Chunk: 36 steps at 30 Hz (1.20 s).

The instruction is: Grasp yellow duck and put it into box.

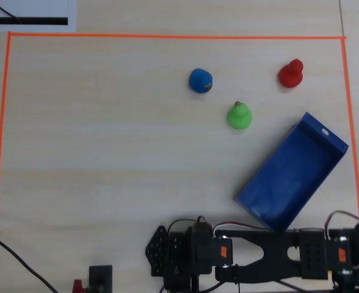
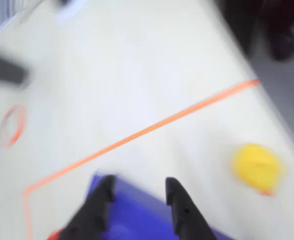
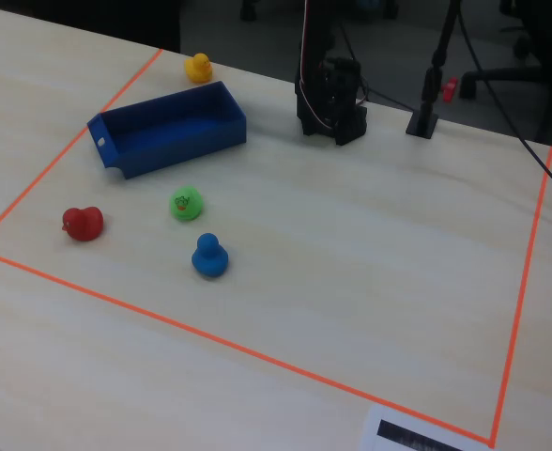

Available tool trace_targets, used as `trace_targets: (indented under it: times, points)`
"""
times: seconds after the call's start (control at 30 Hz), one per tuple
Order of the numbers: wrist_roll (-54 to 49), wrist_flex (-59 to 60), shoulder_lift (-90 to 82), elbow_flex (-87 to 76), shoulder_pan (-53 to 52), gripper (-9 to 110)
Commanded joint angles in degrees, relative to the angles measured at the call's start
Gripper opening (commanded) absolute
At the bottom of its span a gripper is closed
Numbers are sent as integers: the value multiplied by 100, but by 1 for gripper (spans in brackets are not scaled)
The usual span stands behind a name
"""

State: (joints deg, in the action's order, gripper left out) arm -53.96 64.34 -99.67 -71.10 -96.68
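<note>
In the fixed view we see the yellow duck (image 3: pixel 198 67) on the table just behind the box (image 3: pixel 168 130), near the orange tape line (image 3: pixel 116 99). The box is empty. In front of it stand a green duck (image 3: pixel 186 203), a red duck (image 3: pixel 83 223) and a blue duck (image 3: pixel 208 256), well apart from the yellow one. In the blurred wrist view our gripper (image 2: pixel 139 187) is empty, its fingers apart, over the box edge.

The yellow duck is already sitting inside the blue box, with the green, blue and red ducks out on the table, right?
Not quite: the yellow duck sits on the table behind the blue box, outside it, as the fixed view shows. The rest holds.
</note>
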Motion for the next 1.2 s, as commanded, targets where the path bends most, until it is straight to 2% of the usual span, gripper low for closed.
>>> trace_targets:
  times: [0.0,0.3,0.47,0.7,0.97,1.17]
  points:
    - [-97,167,-44,176,-536,22]
    - [-404,1406,-18,-176,-967,37]
    - [-448,967,18,-1055,-1151,43]
    - [-993,-431,202,-2479,-1459,44]
    - [-1160,-624,694,-2584,-1397,44]
    - [-1266,-633,958,-2602,-1239,49]
